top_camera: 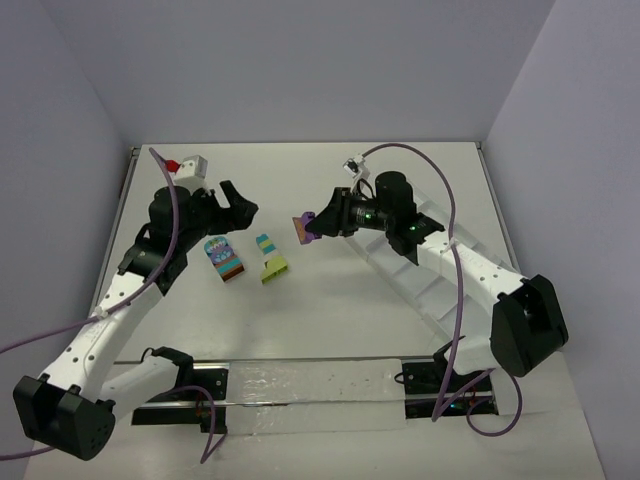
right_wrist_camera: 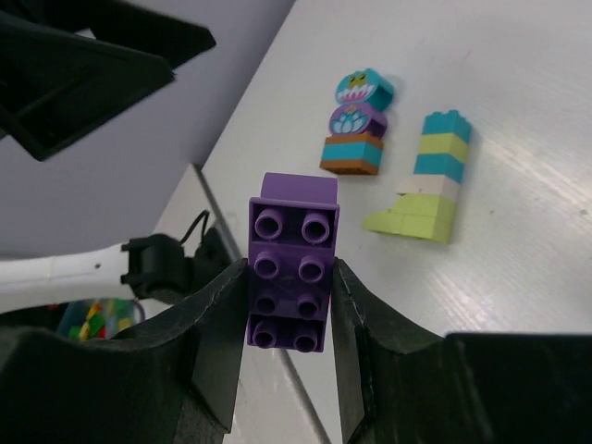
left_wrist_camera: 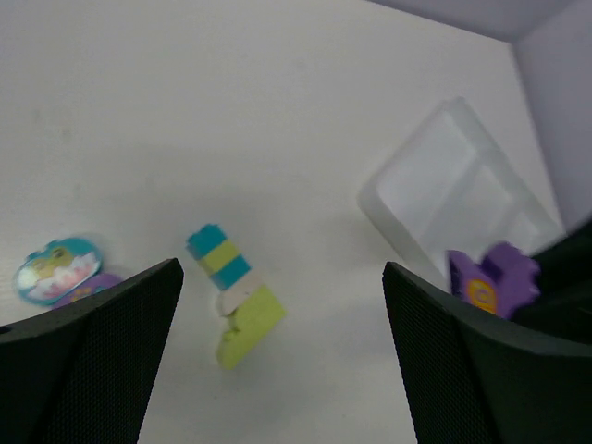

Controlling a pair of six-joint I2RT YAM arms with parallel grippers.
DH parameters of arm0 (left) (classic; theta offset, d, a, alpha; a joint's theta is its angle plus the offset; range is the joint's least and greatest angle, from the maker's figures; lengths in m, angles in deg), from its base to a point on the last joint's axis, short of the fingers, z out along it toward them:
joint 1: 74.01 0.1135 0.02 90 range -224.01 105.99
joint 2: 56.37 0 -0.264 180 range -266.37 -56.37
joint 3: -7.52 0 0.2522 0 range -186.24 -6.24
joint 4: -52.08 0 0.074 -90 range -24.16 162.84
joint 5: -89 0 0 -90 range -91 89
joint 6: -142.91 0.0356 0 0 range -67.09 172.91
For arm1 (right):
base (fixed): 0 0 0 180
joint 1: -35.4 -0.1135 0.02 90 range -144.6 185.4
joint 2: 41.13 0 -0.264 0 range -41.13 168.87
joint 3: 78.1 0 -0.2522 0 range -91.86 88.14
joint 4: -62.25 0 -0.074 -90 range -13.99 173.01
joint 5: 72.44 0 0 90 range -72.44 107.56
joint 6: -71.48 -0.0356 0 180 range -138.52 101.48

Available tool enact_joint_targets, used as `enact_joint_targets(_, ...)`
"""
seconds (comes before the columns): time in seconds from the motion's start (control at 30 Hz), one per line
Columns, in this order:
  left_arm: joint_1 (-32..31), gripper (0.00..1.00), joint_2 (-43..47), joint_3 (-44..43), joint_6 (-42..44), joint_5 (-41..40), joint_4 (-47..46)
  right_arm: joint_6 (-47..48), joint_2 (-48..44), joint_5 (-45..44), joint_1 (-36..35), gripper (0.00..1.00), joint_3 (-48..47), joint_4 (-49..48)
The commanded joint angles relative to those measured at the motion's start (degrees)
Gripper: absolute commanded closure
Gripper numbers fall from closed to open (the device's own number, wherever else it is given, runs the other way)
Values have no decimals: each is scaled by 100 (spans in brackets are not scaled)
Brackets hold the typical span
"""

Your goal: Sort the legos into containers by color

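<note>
My right gripper [top_camera: 316, 224] is shut on a purple lego brick [top_camera: 303, 227] and holds it in the air above the table; in the right wrist view the studded brick [right_wrist_camera: 291, 268] sits between the two fingers [right_wrist_camera: 222, 324]. My left gripper [top_camera: 238, 211] is open and empty, above the table behind the two clumps. A teal, lime, cream clump [top_camera: 270, 258] lies on the table and shows between the left fingers [left_wrist_camera: 227, 277]. A teal, purple, brown clump [top_camera: 224, 257] lies to its left. The white compartment tray [top_camera: 428, 290] runs under the right arm.
The tray's near end [left_wrist_camera: 444, 185] shows in the left wrist view, with the purple brick [left_wrist_camera: 490, 282] beside it. Grey walls close in the table on three sides. A clear plate [top_camera: 300, 385] lies between the arm bases.
</note>
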Motion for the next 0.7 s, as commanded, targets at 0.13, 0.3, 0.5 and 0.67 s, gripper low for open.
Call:
enact_joint_targets(0.13, 105, 7, -317, -25, 316, 3558, -1491, -346, -205, 1483, 155, 100, 213, -1114)
enact_joint_targets(0.3, 106, 11, -641, 8, 69, 4404, -1982, -935, -186, 2070, 289, 100, 352, -1907)
enact_joint_targets(0.5, 114, 13, -548, 198, 6, 5504, -2564, -918, -170, 2312, 298, 100, 336, -1975)
enact_joint_targets(0.67, 117, 17, -605, 217, -85, 5754, -2716, -1034, -185, 2582, 298, 100, 395, -2239)
